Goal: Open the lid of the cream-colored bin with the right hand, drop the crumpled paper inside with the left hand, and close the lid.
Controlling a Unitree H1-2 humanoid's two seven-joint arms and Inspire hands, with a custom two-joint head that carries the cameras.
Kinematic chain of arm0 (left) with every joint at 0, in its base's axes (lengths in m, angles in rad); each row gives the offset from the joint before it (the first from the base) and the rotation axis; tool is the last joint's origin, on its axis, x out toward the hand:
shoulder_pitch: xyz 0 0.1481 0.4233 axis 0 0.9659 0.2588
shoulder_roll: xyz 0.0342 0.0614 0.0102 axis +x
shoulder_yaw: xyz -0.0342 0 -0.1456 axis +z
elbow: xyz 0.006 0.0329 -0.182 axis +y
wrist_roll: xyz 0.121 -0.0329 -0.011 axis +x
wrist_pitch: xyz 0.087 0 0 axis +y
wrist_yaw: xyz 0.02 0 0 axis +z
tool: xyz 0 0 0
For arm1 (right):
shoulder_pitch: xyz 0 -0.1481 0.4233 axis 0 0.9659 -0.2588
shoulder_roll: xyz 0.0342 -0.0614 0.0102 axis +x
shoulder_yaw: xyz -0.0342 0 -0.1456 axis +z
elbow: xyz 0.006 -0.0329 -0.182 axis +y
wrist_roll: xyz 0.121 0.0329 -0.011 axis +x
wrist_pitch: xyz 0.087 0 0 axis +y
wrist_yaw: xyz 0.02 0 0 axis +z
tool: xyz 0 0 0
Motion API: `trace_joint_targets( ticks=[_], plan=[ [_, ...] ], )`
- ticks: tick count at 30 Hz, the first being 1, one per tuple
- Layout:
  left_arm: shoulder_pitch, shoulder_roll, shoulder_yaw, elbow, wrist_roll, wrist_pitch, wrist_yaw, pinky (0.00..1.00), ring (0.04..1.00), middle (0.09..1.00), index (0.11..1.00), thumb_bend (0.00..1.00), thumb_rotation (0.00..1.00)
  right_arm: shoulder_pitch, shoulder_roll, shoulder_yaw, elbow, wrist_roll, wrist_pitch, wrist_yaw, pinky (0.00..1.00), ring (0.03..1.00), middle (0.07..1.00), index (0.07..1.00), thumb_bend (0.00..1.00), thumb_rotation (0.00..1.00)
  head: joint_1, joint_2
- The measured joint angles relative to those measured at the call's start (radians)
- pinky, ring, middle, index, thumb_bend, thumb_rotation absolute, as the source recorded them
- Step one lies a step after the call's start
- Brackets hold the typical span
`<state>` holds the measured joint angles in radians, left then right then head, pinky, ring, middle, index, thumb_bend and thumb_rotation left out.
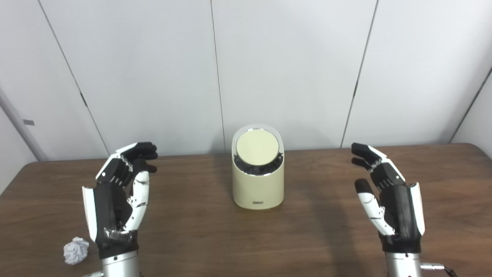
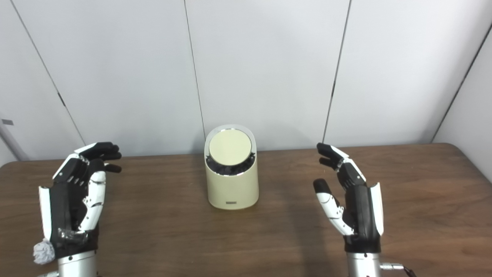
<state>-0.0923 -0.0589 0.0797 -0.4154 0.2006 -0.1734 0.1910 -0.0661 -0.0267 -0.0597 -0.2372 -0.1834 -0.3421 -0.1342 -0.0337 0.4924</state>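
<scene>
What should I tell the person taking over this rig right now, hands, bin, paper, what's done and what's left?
Left hand: open, empty, raised above the table.
Right hand: open, empty, raised, apart from the bin.
Bin: upright at table centre near the wall, lid closed.
Crumpled paper: on the table at the near left, beside the left wrist, untouched.
Done: nothing yet.
Left: right hand opens the lid, left hand picks up the paper and drops it in, then close the lid.

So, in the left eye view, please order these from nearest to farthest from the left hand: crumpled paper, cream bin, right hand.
1. Crumpled white paper ball, beside the left hand.
2. Cream-coloured round bin, table centre.
3. Right hand, far right.
</scene>
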Motion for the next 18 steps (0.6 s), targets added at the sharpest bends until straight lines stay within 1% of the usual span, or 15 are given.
trace_joint_targets(
  ticks=[8,14,18],
  plan=[
    [0.000,0.000,0.000,0.001,0.001,0.000,0.000,0.52,0.628,0.652,0.638,0.27,0.53,0.000,0.000,0.002,-0.002,0.000,0.000,0.003,0.74,0.795,0.792,0.748,0.33,0.67,0.000,-0.002],
    [0.000,0.000,-0.001,0.004,0.003,0.000,0.000,0.51,0.626,0.651,0.638,0.27,0.52,0.000,-0.001,0.002,-0.001,0.002,0.000,0.007,0.75,0.804,0.798,0.754,0.32,0.66,0.005,-0.005],
    [-0.004,-0.003,-0.004,0.014,0.008,0.000,0.001,0.51,0.625,0.651,0.636,0.27,0.51,-0.002,-0.005,0.000,0.000,0.008,0.002,0.010,0.75,0.809,0.802,0.757,0.35,0.64,0.015,-0.009]
  ],
)
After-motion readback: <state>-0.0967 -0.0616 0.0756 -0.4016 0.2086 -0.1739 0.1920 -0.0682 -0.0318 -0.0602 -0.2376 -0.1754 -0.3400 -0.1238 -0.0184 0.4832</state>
